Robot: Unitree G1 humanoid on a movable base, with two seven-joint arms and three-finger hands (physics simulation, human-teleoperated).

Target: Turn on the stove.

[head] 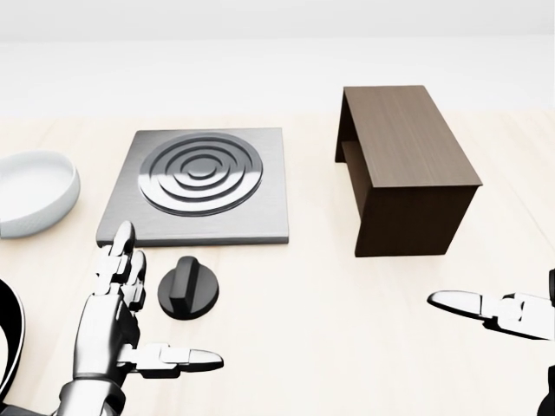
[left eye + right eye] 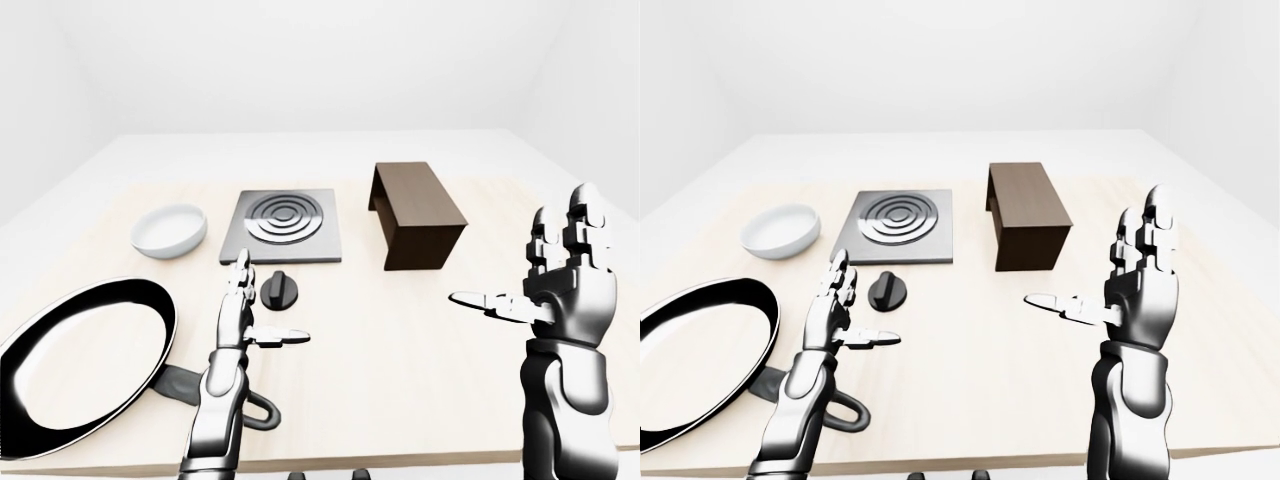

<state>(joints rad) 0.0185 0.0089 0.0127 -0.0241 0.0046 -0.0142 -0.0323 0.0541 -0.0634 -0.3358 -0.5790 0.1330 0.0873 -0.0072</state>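
- Left-eye view: your left hand [image 2: 240, 315] hovers with fingers spread and thumb out, just left of the stove's black knob [image 2: 281, 289], gripping nothing. The stove [image 2: 284, 226] lies flat on the wooden table [image 2: 400, 350], the knob just below its lower edge. A white bowl [image 2: 169, 229] at the stove's left looks empty; the black frying pan [image 2: 85, 362] at lower left holds nothing.
- Head view: the dark wooden shelf [image 1: 408, 165] stands right of the stove.
- Right-eye view: your right hand [image 2: 1135, 285] is raised with fingers apart and upright, well clear of the shelf.
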